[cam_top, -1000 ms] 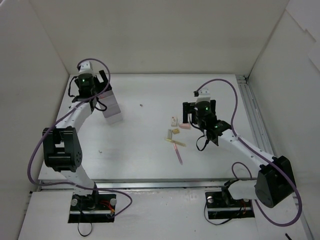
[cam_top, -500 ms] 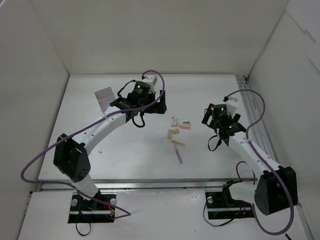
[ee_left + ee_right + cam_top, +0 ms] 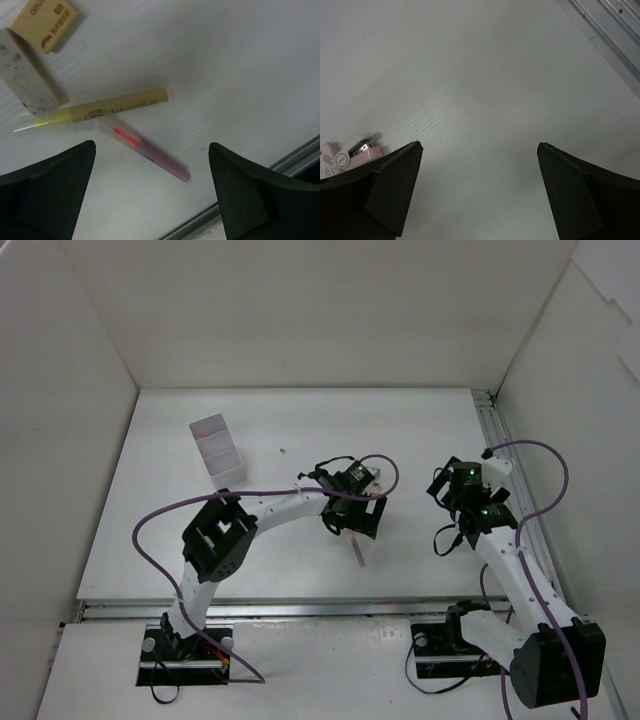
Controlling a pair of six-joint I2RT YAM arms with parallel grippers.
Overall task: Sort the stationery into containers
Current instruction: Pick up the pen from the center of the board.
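My left gripper hangs open just above a pink pen that lies between its fingers. Beside it lie a yellow pen, a white eraser and a beige eraser. From above, the left gripper covers most of this stationery; only the pink pen's end shows. My right gripper is open to the right of the pile, over bare table. A pink stapler shows by its left finger. The white container stands at the back left.
A metal rail runs along the table's right edge, close to my right arm. White walls close in the back and both sides. The table's front edge rail lies near the pens.
My left arm has swung from the container at the back left to the middle, over the pens. My right arm has drawn back to the right, away from the pile.
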